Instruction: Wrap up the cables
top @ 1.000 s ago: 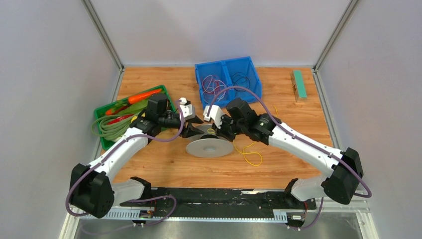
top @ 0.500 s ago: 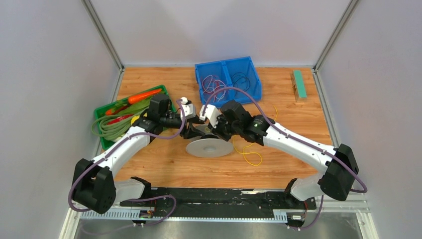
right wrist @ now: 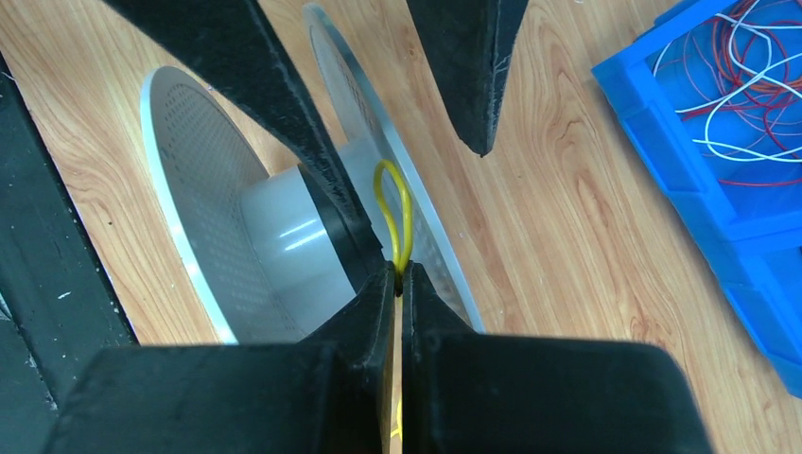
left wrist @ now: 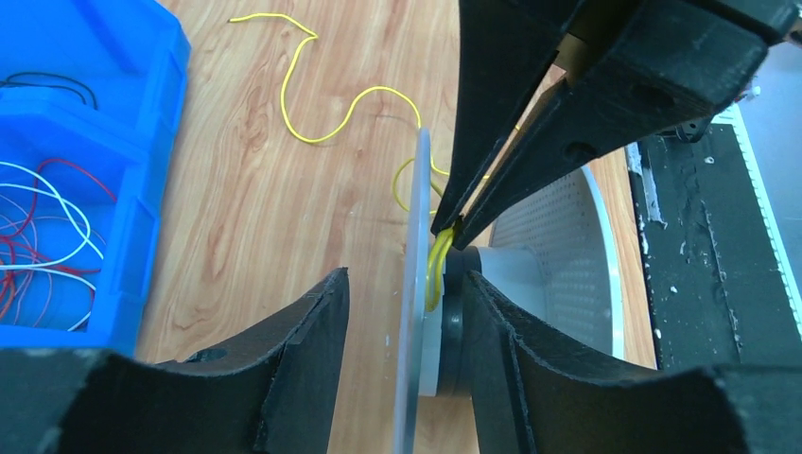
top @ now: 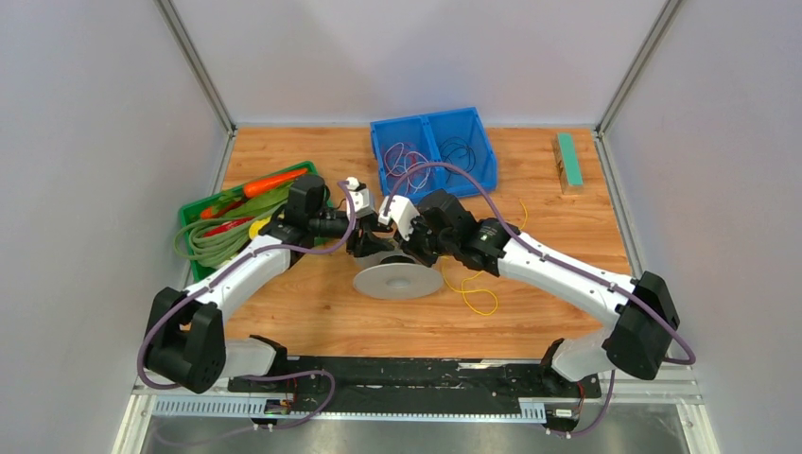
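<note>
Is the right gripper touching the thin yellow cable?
Touching. The right wrist view shows the right gripper pinching the thin yellow cable beside the grey plastic spool.

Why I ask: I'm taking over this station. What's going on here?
The right gripper is shut on the yellow cable, pinching it at the hub of the grey spool, with a small loop sticking out of its fingertips. The left gripper, open, straddles one flange. Much of the cable lies loose on the table.

Thin yellow cable [left wrist: 435, 270] held in right gripper by spool hub [left wrist: 501, 274], tail curling
</note>
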Robot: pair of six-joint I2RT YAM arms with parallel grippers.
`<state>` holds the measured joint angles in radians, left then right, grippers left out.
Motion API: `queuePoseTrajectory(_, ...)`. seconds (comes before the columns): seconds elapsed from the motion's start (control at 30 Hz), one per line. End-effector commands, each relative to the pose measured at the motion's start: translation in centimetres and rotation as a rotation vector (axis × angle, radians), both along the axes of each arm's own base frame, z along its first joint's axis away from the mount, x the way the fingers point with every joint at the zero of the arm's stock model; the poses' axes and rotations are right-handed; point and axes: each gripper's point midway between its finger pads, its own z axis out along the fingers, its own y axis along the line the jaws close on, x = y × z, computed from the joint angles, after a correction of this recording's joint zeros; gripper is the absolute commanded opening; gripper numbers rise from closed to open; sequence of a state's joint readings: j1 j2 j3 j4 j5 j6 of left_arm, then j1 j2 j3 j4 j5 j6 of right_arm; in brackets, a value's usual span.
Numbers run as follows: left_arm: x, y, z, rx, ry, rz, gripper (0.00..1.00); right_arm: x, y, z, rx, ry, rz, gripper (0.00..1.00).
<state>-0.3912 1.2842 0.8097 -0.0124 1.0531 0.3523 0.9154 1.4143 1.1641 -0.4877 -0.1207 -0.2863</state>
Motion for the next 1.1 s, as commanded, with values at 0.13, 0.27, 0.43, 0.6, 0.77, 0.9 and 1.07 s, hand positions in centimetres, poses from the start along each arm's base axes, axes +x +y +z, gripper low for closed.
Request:
queuePoseTrajectory(0.13,0.3,-0.5,0.1,-0.033,0.002,-0.018,0.50,1.0,1.4,1.8,0.069,-0.039,-0.024,0.00)
queuePoseTrajectory(0.27,0.4,-0.6,-0.3,-0.030,0.016,-0.022,0.49,1.2,1.5,1.9,0.072,-0.039,-0.030,0.00)
queuePoseTrajectory(0.43,0.5,-0.7,-0.3,-0.032,0.019,-0.024,0.42,1.3,1.7,1.9,0.074,-0.039,-0.030,0.00)
queuePoseTrajectory(0.6,0.5,-0.8,-0.3,-0.035,0.032,-0.024,0.42,1.6,1.8,1.9,0.075,-0.036,-0.044,0.00)
queuePoseTrajectory(0.77,0.4,-0.8,-0.4,-0.031,0.031,-0.023,0.41,1.9,1.9,1.8,0.077,-0.031,-0.077,0.00)
queuePoseTrajectory(0.9,0.3,-0.5,-1.0,-0.007,0.024,-0.024,0.35,2.2,1.9,2.1,0.082,-0.036,-0.090,0.00)
queuePoseTrajectory(1.07,-0.2,-0.4,-1.3,0.014,0.019,-0.042,0.15,2.2,1.9,2.2,0.088,-0.026,-0.100,0.00)
